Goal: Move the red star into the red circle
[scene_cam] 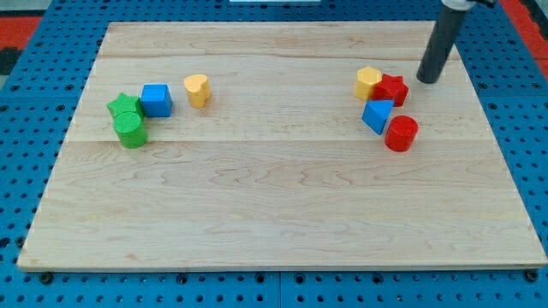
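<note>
The red star (393, 89) lies at the view's upper right, touching a yellow hexagon block (369, 82) on its left. A blue triangle block (378, 115) sits just below the star. The red circle (401, 133) lies below and right of the blue triangle, touching it. My tip (425, 79) rests on the board just right of and slightly above the red star, a small gap apart from it.
At the view's left lie a green star (123, 106), a green cylinder (130, 129), a blue cube (156, 99) and a yellow heart (197, 89). The wooden board (274, 214) sits on a blue pegboard surface.
</note>
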`<state>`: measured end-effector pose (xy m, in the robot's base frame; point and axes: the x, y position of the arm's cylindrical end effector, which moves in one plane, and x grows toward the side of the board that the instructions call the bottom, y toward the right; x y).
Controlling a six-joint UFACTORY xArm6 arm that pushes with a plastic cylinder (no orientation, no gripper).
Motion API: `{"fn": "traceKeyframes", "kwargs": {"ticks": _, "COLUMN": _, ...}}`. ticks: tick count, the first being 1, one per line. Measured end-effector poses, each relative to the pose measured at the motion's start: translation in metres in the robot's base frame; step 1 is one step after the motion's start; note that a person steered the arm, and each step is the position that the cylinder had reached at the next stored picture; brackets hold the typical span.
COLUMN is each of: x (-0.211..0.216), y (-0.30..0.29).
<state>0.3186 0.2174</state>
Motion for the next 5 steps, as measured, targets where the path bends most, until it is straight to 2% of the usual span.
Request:
{"fn": "traceKeyframes", "kwargs": {"ticks": 1, "x": -0.0173, "y": -0.0360}}
{"fn": "traceKeyframes", "kwargs": {"ticks": 5, "x": -0.0211, "y": -0.0446}}
